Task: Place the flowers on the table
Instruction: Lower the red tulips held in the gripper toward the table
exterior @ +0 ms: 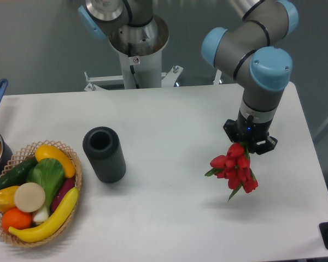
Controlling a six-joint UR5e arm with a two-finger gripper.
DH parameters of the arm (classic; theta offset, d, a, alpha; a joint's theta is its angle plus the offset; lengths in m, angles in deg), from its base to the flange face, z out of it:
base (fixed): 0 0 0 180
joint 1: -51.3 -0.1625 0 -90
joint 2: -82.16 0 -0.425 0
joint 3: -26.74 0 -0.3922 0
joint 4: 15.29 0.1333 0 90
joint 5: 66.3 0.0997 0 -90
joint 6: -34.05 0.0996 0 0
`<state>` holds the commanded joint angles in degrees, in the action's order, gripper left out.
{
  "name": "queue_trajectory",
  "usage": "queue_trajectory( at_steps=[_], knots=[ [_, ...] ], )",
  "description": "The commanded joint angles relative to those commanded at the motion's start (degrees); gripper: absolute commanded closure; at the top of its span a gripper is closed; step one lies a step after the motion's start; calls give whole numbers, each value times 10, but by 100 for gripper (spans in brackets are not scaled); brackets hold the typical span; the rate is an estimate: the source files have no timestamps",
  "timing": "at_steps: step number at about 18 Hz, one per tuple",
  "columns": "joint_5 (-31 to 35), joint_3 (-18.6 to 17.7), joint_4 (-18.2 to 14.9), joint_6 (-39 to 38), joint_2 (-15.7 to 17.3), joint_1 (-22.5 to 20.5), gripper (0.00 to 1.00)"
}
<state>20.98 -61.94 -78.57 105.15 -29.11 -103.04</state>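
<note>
Over smooth white table [169,120], gripper [247,146] pinches soft red flowers [235,168].

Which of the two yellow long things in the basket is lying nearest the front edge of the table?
The banana, curving along the basket's front rim; the other yellow piece sits at the back.

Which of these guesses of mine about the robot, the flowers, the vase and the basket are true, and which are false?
1. The gripper holds the flowers. True.
2. The flowers stand in the vase. False: the vase is empty, and the bunch hangs from the gripper above the table.
3. The vase stands upright. True.
4. The basket sits right of the vase. False: it sits left, at the table's edge.
5. The basket holds a banana. True.
</note>
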Motion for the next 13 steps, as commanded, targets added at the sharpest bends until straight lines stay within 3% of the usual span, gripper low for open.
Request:
queue_trajectory(
  at_steps=[9, 13],
  knots=[
    [31, -5, 2, -1, -27, 8, 85],
    [29, -53, 7, 9, -18, 4, 82]
  ],
)
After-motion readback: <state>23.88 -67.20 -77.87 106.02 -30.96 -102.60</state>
